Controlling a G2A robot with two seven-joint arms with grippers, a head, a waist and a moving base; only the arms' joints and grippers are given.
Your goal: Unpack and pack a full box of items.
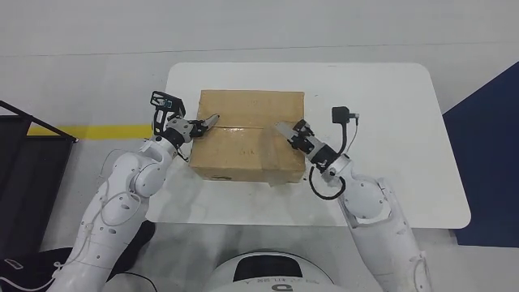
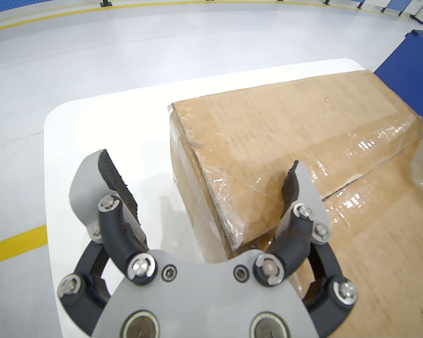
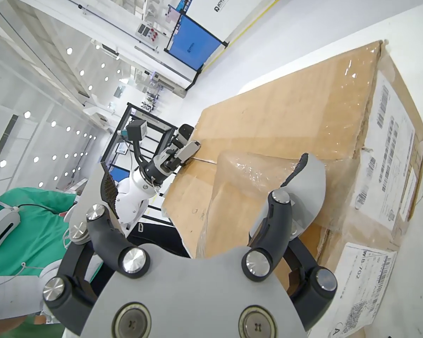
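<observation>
Shut brown cardboard box [image 1: 247, 134] lying flat on the white, round-cornered bench [image 1: 389, 97], set toward the bench's left half; both top flaps down and meeting along a middle seam; contents hidden beneath them. Glossy clear tape [image 2: 370, 138] along that seam and wrapped over the box's left end, wrinkled and split at the corner. White printed labels [image 3: 391, 135] stuck on the right end wall, the lowest one cut off by the picture's edge.

Left end effector [image 2: 200, 159] released, fingers spread wide, straddling the top edge at the box's left end - one finger above the taped top near the seam, the other out over bare bench beside the end wall; touching or not, impossible to tell. Right end effector [image 3: 205, 166] likewise released and spread, above the top near the seam's right end; a loose, cloudy sheet of clear film [image 3: 246, 174] raised off the cardboard between its fingers, not pinched by them.

Narrow strip of bench between the box and the left edge; a moderate band on the robot's side; broad bare surface to the right - roomiest there. Box's near wall mostly visible between the arms in the top view.
</observation>
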